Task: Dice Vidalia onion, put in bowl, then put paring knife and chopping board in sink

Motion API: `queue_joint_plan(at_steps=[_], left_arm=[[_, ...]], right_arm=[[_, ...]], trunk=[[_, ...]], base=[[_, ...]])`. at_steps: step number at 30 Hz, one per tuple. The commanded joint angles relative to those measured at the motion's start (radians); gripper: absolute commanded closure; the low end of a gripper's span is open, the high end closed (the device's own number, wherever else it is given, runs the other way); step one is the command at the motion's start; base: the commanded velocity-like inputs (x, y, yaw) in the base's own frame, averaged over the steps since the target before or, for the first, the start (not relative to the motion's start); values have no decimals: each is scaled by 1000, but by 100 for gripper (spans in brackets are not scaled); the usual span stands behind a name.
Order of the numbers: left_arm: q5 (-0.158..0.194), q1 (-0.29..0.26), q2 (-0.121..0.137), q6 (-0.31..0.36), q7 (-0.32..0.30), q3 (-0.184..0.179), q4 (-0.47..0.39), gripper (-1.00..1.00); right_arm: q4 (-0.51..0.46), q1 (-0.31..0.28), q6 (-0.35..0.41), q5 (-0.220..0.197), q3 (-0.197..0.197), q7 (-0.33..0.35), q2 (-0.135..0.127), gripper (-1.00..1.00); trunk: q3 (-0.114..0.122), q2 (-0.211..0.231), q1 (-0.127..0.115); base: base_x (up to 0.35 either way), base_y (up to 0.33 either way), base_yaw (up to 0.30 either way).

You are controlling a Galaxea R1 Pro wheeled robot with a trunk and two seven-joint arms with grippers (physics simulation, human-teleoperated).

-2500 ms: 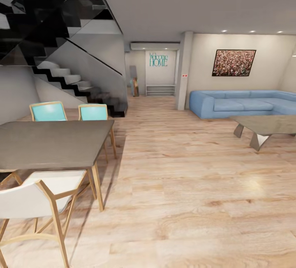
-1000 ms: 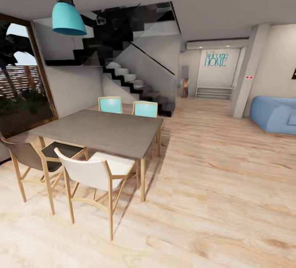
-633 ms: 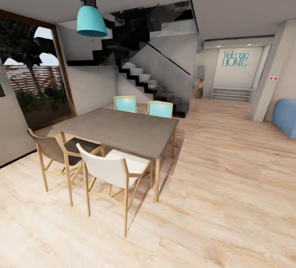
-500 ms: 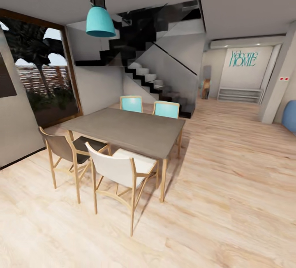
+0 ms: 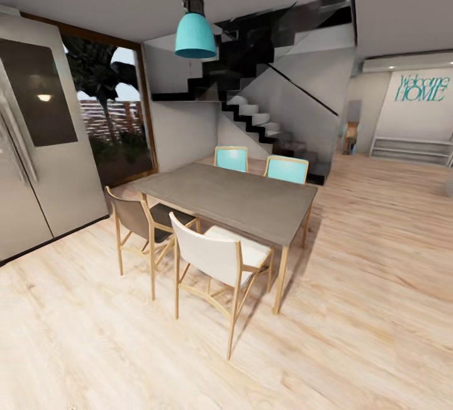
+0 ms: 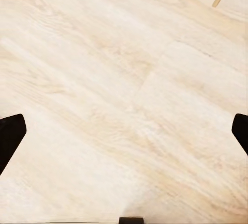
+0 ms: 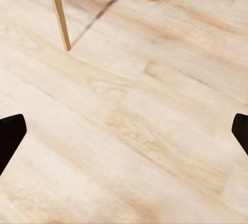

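The camera has swung leftward over the last moments: the blue sofa has slid out of the head view, and a tall grey fridge-like unit [image 5: 38, 139] has come in at the left edge beside the window [image 5: 110, 120]. Since that is the camera turning, not the furniture moving, the robot appears to be rotating on its way toward the kitchen. The dining surface [image 5: 236, 199] stands mid-room with a white chair [image 5: 217, 259] and a brown chair [image 5: 141, 221] at its near edge and two teal chairs [image 5: 261, 164] at its far edge, under a teal lamp [image 5: 195, 35]. The onion, board, knife, bowl and sink are still somewhere ahead (nothing of the task is started).

The left gripper [image 6: 124, 136] and the right gripper [image 7: 124, 136] both hang spread wide over the floor [image 5: 352, 309], holding nothing.
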Motion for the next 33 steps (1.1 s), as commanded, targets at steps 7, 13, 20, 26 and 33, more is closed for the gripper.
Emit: queue_joint_plan(at_steps=[7,13,20,26,33], left_arm=[[1,1,0,-1,0,1,-1,-100],[1,1,0,-1,0,1,-1,-100],[1,1,0,-1,0,0,-1,-100],[2,0,0,-1,0,0,0,-100],[2,1,0,-1,0,-1,0,-100]], right_arm=[[1,-1,-3,0,0,0,0,-100],[1,-1,-3,1,0,0,0,-100],[2,-1,-4,1,0,0,0,-100],[2,-1,-4,1,0,0,0,-100],[2,-1,-2,0,0,0,0,-100]], trunk=[[-1,0,0],[-1,0,0],[-1,0,0],[-1,0,0],[-1,0,0]], base=[[0,1,282],[0,0,282],[0,0,282],[0,0,282],[0,0,282]])
